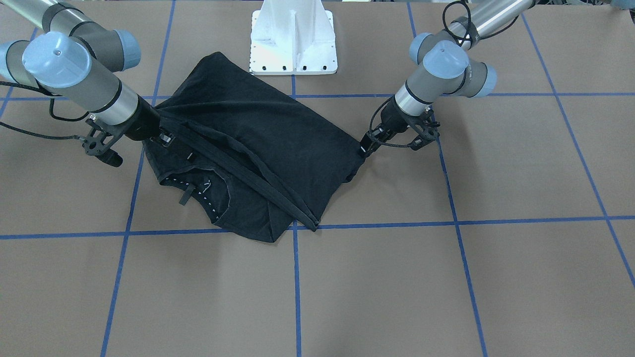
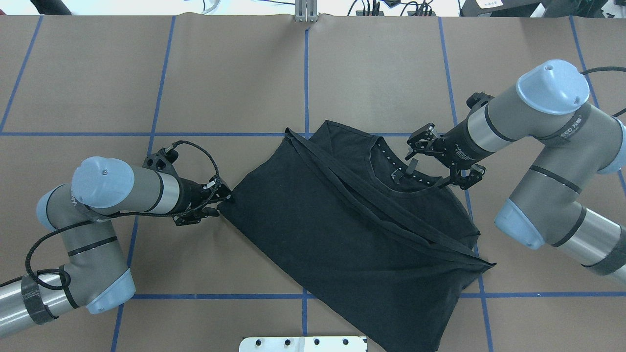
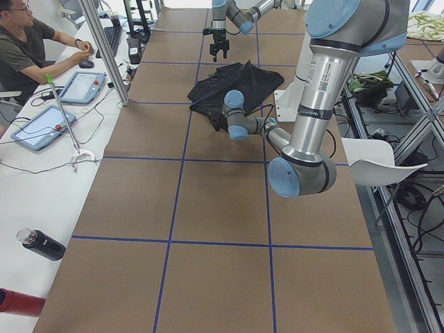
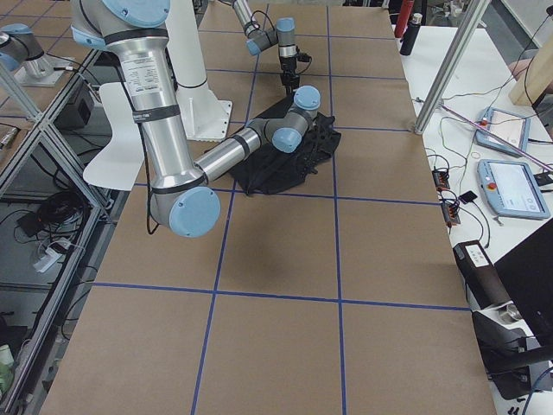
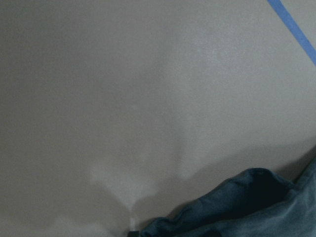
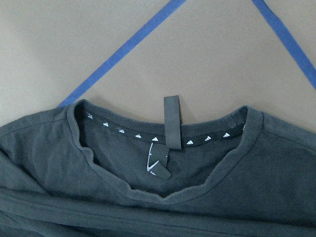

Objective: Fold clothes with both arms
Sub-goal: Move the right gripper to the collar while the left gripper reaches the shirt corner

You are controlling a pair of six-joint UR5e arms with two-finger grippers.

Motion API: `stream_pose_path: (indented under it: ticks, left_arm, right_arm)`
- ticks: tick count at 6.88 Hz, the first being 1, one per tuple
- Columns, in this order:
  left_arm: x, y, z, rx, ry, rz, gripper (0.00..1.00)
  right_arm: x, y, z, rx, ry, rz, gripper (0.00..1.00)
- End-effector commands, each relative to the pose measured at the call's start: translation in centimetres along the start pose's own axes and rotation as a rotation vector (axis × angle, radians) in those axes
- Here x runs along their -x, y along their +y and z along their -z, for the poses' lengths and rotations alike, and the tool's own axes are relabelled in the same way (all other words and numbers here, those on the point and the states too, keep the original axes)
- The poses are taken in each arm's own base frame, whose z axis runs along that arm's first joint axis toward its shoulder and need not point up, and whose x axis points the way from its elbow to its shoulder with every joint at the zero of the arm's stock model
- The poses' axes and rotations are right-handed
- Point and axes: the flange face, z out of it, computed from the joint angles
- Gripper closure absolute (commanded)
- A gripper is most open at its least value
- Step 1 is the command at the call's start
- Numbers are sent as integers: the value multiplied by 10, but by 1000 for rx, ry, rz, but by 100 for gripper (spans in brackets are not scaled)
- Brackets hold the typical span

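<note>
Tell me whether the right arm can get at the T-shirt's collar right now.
Probably yes: the right gripper hangs above the collar of the T-shirt, and the collar lies uncovered with nothing between them.

Black T-shirt, partly folded, collar showing; left end effector half open at a corner; right arm by collar

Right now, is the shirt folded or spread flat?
Partly folded. The T-shirt has one layer turned over the body, its hem band running diagonally across; the collar is uncovered.
</note>
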Motion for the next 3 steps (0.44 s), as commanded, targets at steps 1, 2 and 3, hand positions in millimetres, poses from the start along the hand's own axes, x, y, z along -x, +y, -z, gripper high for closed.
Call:
stream_pose_path:
  ticks: [1,2,3]
  left_arm:
    - [-2,0,-2,-1,0,-1,100]
    - [-3,0,0,-1,4,-1,100]
    - [-7,-5,6,-8,16,-14,100]
  right_arm:
    - [0,0,-1,3,1,2,0]
    - [0,0,-1,1,2,-1,0]
    - [-1,-1,-1,1,3,0,0]
